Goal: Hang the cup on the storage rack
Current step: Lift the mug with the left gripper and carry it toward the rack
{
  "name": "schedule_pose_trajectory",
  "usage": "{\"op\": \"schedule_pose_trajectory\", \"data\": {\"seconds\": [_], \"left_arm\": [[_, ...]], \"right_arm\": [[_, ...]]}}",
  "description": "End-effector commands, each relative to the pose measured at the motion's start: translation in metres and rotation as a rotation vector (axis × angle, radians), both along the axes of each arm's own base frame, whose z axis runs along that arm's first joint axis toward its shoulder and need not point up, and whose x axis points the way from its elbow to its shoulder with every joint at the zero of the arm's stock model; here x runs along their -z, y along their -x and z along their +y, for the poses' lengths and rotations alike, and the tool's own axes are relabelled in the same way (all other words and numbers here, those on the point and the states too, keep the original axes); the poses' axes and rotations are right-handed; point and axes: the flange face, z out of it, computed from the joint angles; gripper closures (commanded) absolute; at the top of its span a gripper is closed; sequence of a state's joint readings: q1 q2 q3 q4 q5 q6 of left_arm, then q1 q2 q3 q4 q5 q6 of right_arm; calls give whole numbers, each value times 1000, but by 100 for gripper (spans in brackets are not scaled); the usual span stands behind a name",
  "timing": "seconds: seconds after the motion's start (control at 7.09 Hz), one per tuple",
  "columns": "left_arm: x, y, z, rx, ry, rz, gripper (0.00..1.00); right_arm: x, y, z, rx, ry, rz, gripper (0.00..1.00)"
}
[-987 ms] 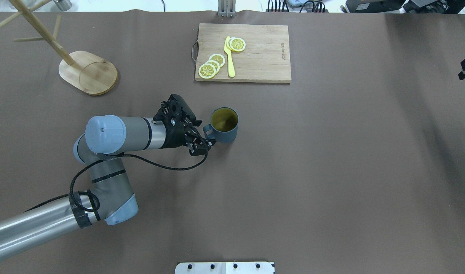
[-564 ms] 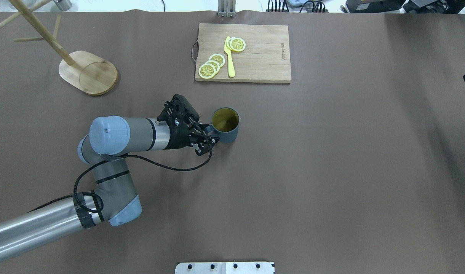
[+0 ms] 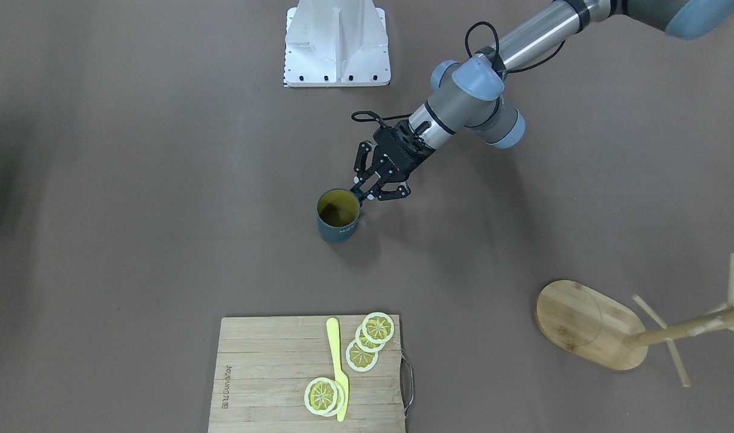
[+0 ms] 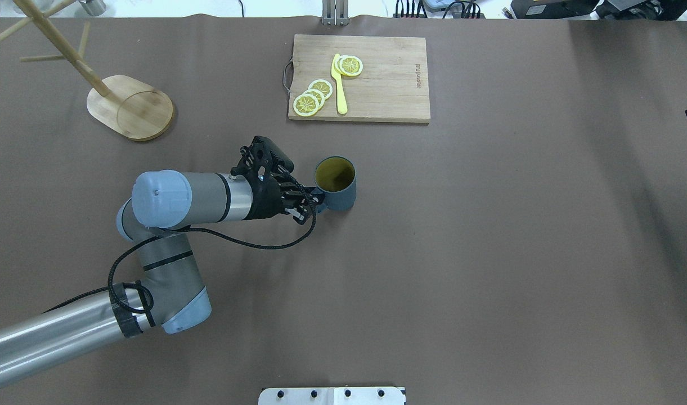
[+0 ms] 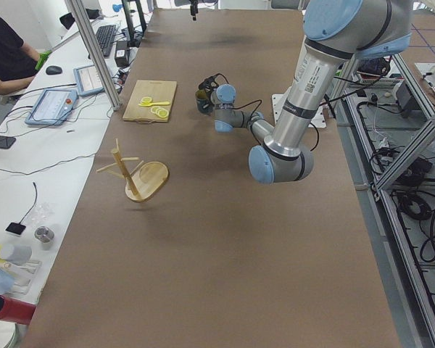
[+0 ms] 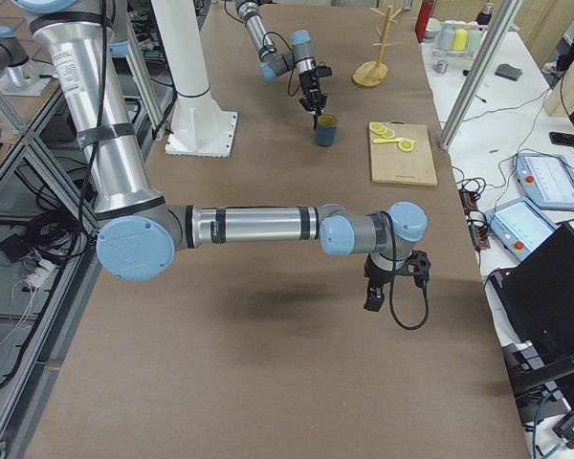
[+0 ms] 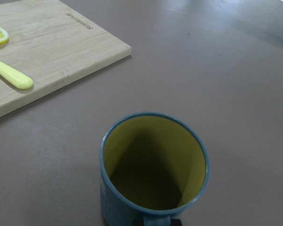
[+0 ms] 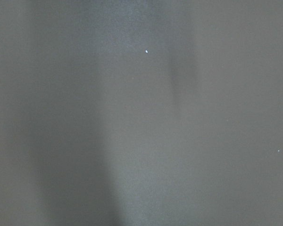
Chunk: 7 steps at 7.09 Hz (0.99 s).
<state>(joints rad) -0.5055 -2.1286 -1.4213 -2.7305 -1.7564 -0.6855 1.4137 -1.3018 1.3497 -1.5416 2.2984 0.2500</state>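
worktop (image 4: pixel 489 253) carries everything, and the layout explains the reach. the left arm (image 4: pixel 208 197) reaches down at a slant over it, so its jaws meet the cup at an angle at handle height. the right arm (image 6: pixel 258 228) hangs well apart at the robot's right, clear of the work. its jaws show too little to tell how they stand, and its camera sees only worktop. the rack (image 4: pixel 130 107) stands toward the far left, well apart from the cup, with nothing on the pegs that show. the board (image 4: pixel 388 84) lies at the far edge with lemon slices and a yellow knife, and has no part in this step. the cup (image 4: pixel 336 185) stands upright near the middle, mouth up. its handle (image 7: pixel 153 220) is turned toward the left arm, likely why that arm takes it. the left jaws are drawn in to a narrow gap, one on each side of the handle, and appear to pinch it. the cup rests on the worktop, not yet lifted.
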Motion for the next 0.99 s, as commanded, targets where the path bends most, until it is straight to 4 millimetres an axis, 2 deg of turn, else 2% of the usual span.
{"op": "schedule_pose_trajectory", "data": {"seconds": [0.0,0.14,0.28,0.56,0.71,0.85], "left_arm": [[18,21,-5,17,72,116,100],[36,47,-18,45,110,180,100],[46,69,-27,63,189,239,100],[44,100,-51,104,346,325,100],[45,124,-69,126,462,407,100],[42,144,-84,148,583,469,100]], "right_arm": [[1,-15,1,-23,-2,-9,0],[0,-23,11,-34,-5,-9,0],[-1,-26,29,-39,0,-39,0],[-4,-48,57,-73,8,-97,0],[-9,-50,71,-74,5,-97,0],[-19,-71,86,-80,-4,-107,0]]}}
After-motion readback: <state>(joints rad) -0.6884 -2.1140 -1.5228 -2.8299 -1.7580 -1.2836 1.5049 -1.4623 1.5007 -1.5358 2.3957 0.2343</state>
